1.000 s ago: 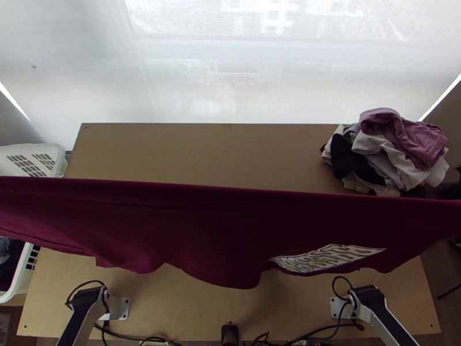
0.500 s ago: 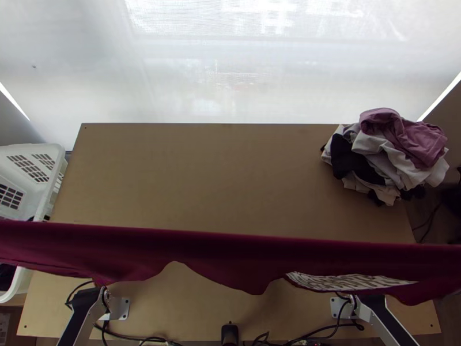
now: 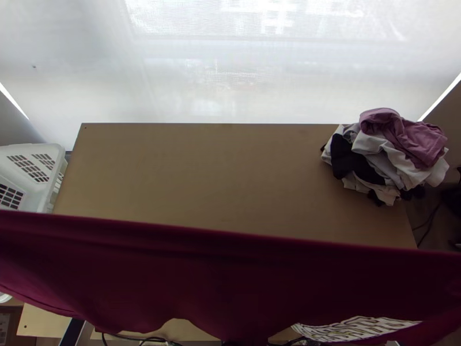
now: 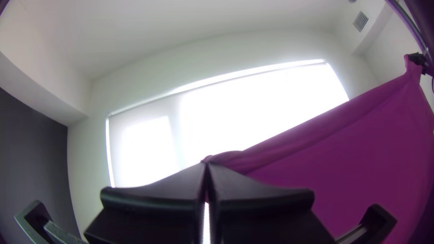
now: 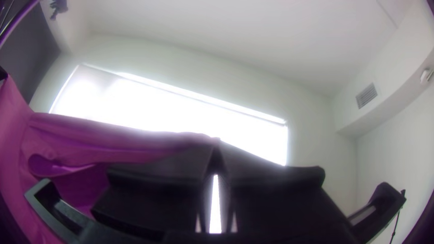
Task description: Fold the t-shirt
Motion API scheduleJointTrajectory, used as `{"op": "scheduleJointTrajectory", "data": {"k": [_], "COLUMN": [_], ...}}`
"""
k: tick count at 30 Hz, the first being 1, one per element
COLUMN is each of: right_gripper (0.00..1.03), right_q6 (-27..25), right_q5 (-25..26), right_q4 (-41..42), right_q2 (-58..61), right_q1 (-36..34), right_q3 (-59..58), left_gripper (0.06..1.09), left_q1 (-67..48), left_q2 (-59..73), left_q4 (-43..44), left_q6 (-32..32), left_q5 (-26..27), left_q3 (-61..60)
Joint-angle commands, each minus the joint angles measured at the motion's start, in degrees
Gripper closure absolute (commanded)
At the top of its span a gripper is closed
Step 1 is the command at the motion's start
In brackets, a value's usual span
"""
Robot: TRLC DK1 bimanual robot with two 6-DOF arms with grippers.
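Note:
A maroon t-shirt point(image 3: 219, 277) hangs stretched between the two arms across the lower part of the top view, hiding most of both arms' bases. A white print shows near its lower right edge. In the left wrist view, my left gripper point(image 4: 206, 169) is shut on one end of the shirt point(image 4: 361, 153), whose top edge runs taut toward the other arm. My right gripper point(image 5: 217, 147) is shut on the other end of the shirt point(image 5: 90, 135) in the right wrist view, with some loose folds beside it.
A pile of clothes point(image 3: 386, 155) in pink, white and black lies at the table's far right corner. A white basket point(image 3: 43, 173) stands beyond the left edge. Bare wooden table point(image 3: 213, 173) stretches behind the hanging shirt.
The hanging shirt first shifted down the top view toward the near edge. Its lower hem has since dropped further down the picture, and more of its front shows, covering the arms' bases.

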Motion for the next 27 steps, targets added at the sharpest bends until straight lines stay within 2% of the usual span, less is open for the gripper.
{"op": "scheduleJointTrajectory", "data": {"k": [1, 8, 13, 18, 23, 27], "right_gripper": [1.00, 1.00, 1.00, 1.00, 1.00, 1.00], "right_q6": [3.7, 6.7, 7.1, 7.1, 7.2, 7.8], "right_q5": [-0.2, -0.3, -0.2, -0.2, -0.2, -0.1], "right_q4": [0.0, 6.3, 13.9, 21.7, 29.4, 34.8], "right_q2": [-4.6, -12.1, -11.8, -6.9, 1.1, 8.8], "right_q1": [-0.1, 2.4, 3.5, 4.9, 5.7, 6.4], "right_q3": [-15.7, -43.3, -56.5, -64.0, -67.2, -67.4], "left_gripper": [1.05, 1.05, 1.05, 1.05, 1.05, 1.05], "left_q1": [-1.2, -1.7, -1.7, -1.7, -2.2, -6.4], "left_q2": [-6.0, -13.1, -14.7, -11.0, -1.9, 7.2], "left_q4": [0.0, 4.5, 10.3, 19.7, 29.2, 35.8], "left_q6": [1.4, 2.3, 3.0, 4.2, 3.2, 2.1], "left_q5": [1.3, 1.7, 1.6, 1.6, 1.2, -2.4], "left_q3": [-18.5, -42.1, -53.3, -60.8, -63.5, -62.9]}}
